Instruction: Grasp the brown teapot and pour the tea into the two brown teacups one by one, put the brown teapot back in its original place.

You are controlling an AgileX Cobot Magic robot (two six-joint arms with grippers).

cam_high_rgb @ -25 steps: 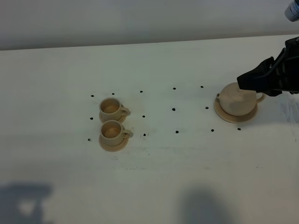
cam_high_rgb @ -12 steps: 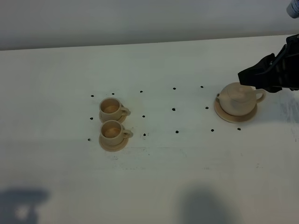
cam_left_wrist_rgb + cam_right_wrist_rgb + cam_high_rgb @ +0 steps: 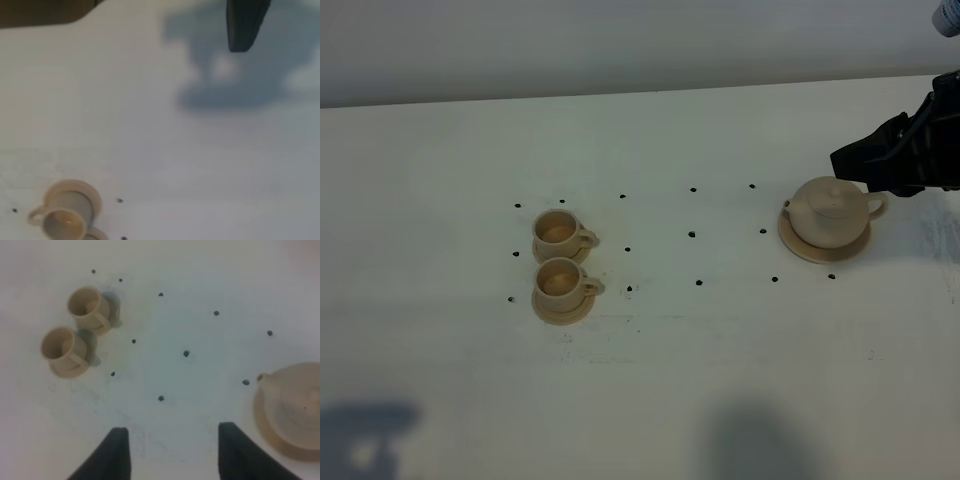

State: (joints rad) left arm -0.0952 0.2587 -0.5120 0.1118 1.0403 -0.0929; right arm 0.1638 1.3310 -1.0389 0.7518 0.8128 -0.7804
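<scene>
One brown teapot [image 3: 830, 212] is seen on one wide saucer [image 3: 798, 247]. Two cups are counted, well apart from it: far teacup [image 3: 558, 231], near teacup [image 3: 560, 280]. The right gripper [image 3: 172, 452] is held open beside the teapot. For the left gripper [image 3: 243, 27], the jaw state cannot be told.

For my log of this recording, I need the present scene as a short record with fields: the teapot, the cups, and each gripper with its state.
pot: brown teapot upright on its wide saucer, lid on, spout toward the cups
cups: two brown teacups side by side, each on a small saucer, far from the teapot
right: right gripper open, empty; teapot beside it, not between its fingers
left: left gripper away from the teapot; only one finger is clear, so open or shut cannot be told
</scene>
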